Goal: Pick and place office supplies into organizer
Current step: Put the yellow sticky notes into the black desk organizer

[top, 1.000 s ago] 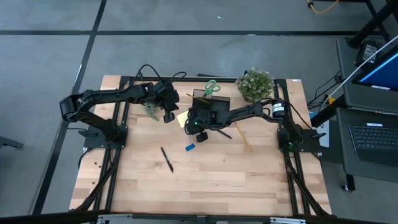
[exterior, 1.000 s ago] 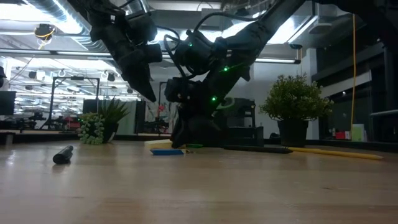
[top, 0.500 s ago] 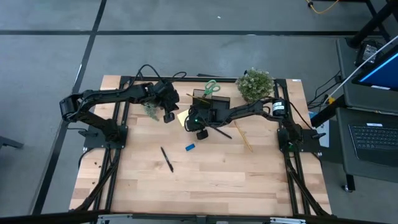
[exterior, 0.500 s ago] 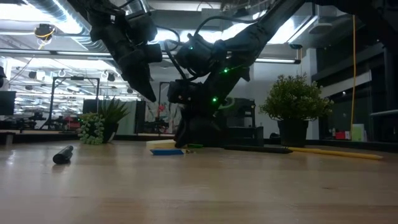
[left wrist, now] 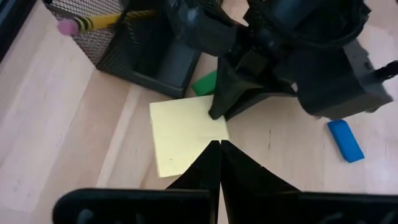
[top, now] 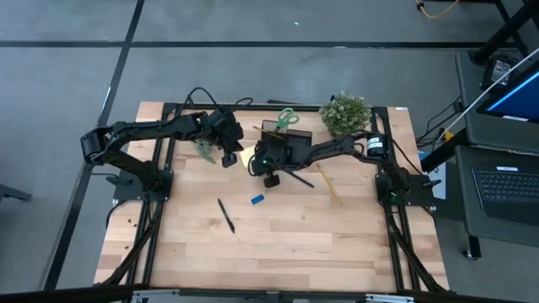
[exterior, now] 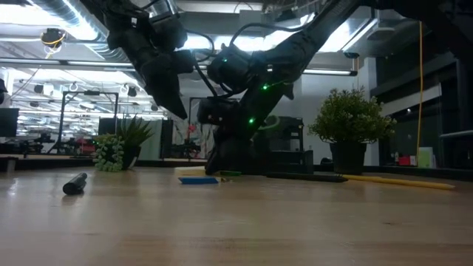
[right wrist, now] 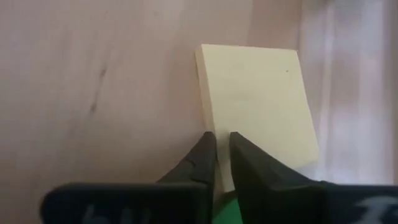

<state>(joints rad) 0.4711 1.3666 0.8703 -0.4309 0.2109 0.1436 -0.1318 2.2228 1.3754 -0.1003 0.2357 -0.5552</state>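
The right gripper [right wrist: 222, 144] is down on the surface [top: 286, 244] at the near edge of the yellow sticky-note pad [right wrist: 255, 106], its jaws narrowed to a slim gap at that edge; whether they pinch it I cannot tell. A green eraser [left wrist: 204, 84] lies just beside the pad. At the pad's 1 o'clock stands the black organizer [top: 286, 139], a pencil [left wrist: 102, 20] in its mesh cup. The left gripper [left wrist: 220, 147] hovers above, jaws closed and empty. A blue eraser [top: 258, 199] and a pen [top: 226, 215] lie toward 6 o'clock.
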